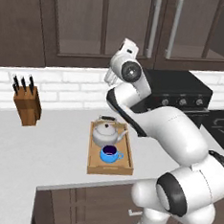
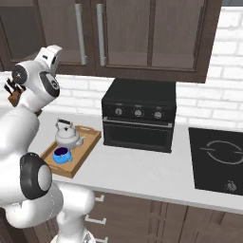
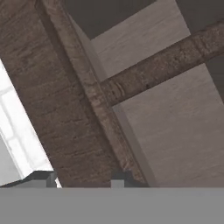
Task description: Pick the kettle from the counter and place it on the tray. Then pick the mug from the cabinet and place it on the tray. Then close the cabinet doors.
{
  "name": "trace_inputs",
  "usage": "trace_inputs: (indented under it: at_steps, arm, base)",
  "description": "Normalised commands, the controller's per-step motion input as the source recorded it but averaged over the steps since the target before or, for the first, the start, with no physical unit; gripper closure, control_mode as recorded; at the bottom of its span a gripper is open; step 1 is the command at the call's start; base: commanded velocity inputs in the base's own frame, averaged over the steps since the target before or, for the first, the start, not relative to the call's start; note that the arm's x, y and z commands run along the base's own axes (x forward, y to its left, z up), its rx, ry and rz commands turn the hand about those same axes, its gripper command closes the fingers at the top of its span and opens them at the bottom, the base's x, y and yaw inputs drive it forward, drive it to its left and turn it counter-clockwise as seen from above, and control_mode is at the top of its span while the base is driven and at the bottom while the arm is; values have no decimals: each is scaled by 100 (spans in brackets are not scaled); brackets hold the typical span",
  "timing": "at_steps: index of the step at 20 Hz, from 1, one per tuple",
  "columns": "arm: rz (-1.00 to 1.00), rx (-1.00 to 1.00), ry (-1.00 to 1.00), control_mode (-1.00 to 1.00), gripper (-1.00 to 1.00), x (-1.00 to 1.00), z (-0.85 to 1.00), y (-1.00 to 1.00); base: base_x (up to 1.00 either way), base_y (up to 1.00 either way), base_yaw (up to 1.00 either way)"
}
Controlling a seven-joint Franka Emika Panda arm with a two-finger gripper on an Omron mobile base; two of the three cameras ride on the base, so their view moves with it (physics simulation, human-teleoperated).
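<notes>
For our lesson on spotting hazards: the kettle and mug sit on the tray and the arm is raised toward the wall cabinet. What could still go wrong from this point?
1. The hand sits close to the cabinet doors; a misjudged push could jam or scrape them.
2. The elbow hangs above the tray; swinging down might knock the kettle or the mug.
3. The hand view shows an open interior, so a door may stay ajar.

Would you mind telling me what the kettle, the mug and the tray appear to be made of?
The kettle looks like polished metal: silver-grey with soft highlights, under a dark handle that could be plastic. The mug looks like glazed ceramic, a uniform bright blue with a dark inside, though plastic is possible. The tray looks like unpainted wood: light brown and matte, with a low raised rim.
</notes>
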Motion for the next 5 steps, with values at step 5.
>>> trace_inputs:
  at_steps: [5]
  arm:
    - [0,0,1,-100,-100,54,-28,0]
  base:
    - [0,0,0]
